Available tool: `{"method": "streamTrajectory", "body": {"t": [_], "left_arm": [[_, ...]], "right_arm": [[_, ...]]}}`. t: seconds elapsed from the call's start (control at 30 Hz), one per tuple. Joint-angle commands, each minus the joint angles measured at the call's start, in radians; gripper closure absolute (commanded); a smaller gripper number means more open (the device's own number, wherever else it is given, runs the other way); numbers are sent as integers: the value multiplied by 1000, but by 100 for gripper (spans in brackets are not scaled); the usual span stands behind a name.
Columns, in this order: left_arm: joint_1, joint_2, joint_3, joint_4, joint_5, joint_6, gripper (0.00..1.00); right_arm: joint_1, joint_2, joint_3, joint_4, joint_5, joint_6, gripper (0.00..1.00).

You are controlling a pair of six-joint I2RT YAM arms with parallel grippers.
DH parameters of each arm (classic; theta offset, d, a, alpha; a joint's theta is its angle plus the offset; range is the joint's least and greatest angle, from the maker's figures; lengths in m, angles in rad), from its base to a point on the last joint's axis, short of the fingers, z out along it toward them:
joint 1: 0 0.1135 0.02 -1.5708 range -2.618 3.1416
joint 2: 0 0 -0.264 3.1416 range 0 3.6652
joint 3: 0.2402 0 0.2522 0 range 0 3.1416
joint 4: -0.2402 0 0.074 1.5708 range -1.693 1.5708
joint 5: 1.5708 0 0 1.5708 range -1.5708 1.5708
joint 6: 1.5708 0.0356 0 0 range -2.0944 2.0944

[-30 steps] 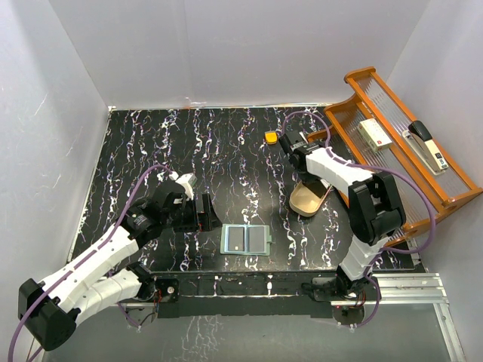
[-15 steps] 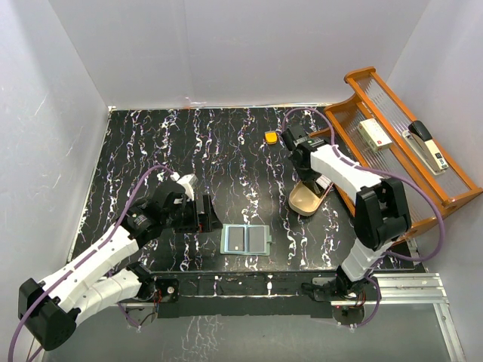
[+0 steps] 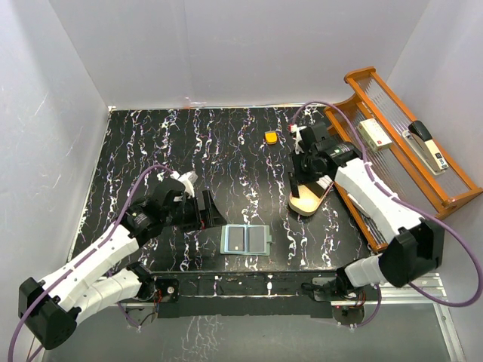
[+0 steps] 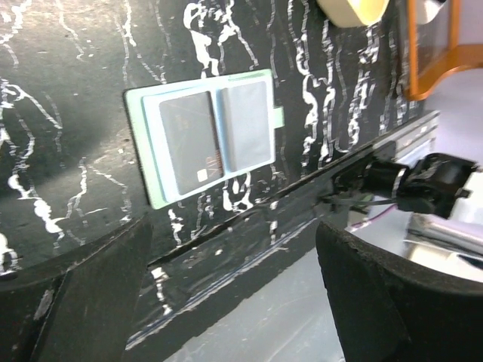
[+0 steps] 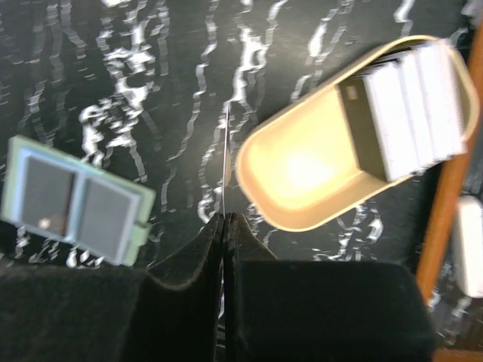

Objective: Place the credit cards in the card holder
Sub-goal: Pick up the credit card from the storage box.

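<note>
Above the table (image 3: 151,151), the left gripper (image 3: 205,213) gapes empty. The right gripper (image 5: 225,226) pinches one credit card (image 5: 226,151) beside the tan dish (image 5: 302,166) near the right edge, where a stack of cards (image 5: 407,105) waits. The card holder (image 3: 247,238) lies open by the front edge, with one dark card (image 4: 190,143) already pocketed.

The pale green card holder (image 4: 207,136) lies open and flat on the black worktop (image 4: 68,113), with a dark card (image 4: 189,139) in its left pocket. The left gripper (image 4: 234,230) has its jaws wide apart with nothing between them. A tan dish (image 4: 351,9) peeks in at the top.
</note>
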Motion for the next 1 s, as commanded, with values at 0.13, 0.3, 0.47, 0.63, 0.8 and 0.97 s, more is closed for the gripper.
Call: {"method": "streamTrajectory", "body": {"t": [0.13,0.3,0.47,0.63,0.8,0.97], "left_arm": [[1,18,12,239,112,-250,23],[0,77,41,331,146,-303,33],[0,103,48,451,210,-353,43],[0,119,46,551,263,-394,46],[1,118,26,599,274,-429,51],[1,125,18,628,288,-451,56]], "right_arm": [[-4,-184,-115,158,-441,137,100],[-4,-275,-220,319,-656,278,100],[-4,-318,-316,486,-833,382,100],[-3,-316,-394,659,-1006,524,100],[-4,-334,-455,786,-1054,623,100],[-4,-346,-476,824,-1058,667,100]]}}
